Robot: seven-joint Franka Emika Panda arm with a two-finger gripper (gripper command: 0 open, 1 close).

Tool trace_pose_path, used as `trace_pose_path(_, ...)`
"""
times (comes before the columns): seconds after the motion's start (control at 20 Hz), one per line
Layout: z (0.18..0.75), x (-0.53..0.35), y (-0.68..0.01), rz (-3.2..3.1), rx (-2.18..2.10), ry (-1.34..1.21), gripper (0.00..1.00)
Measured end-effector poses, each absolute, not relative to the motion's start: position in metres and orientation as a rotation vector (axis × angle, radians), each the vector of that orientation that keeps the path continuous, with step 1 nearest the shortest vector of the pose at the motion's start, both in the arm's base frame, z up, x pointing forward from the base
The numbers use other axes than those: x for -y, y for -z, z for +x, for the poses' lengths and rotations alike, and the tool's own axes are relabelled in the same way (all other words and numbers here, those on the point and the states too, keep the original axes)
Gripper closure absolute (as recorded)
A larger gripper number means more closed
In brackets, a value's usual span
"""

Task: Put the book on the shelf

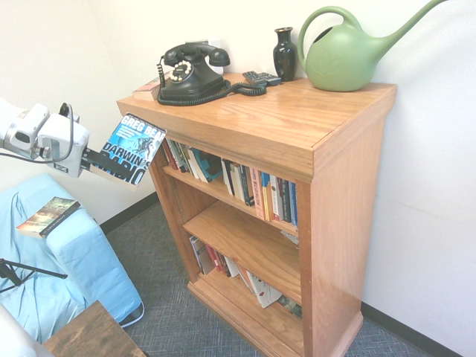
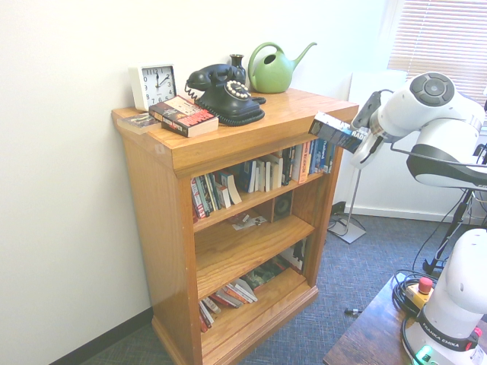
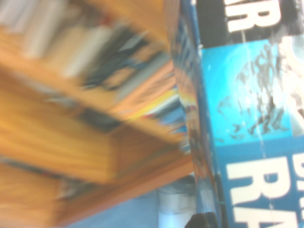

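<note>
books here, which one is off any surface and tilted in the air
The Greg Bear book, held by the gripper beside the shelf. The red book lies flat on top; another book rests on blue cloth.

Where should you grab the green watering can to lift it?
By its big looped handle, coming from above. The green watering can stands upright on the shelf, its handle arches clear of the round body, and the black vase crowds one side.
</note>
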State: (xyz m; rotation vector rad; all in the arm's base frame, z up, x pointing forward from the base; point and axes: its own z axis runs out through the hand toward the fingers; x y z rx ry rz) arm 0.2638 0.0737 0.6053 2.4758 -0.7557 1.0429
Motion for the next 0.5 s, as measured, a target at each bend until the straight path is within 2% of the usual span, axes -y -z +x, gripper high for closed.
trace_pose_path(0.5,0.246,-0.108,-0.543,2.694,0.801,-0.893,1.00)
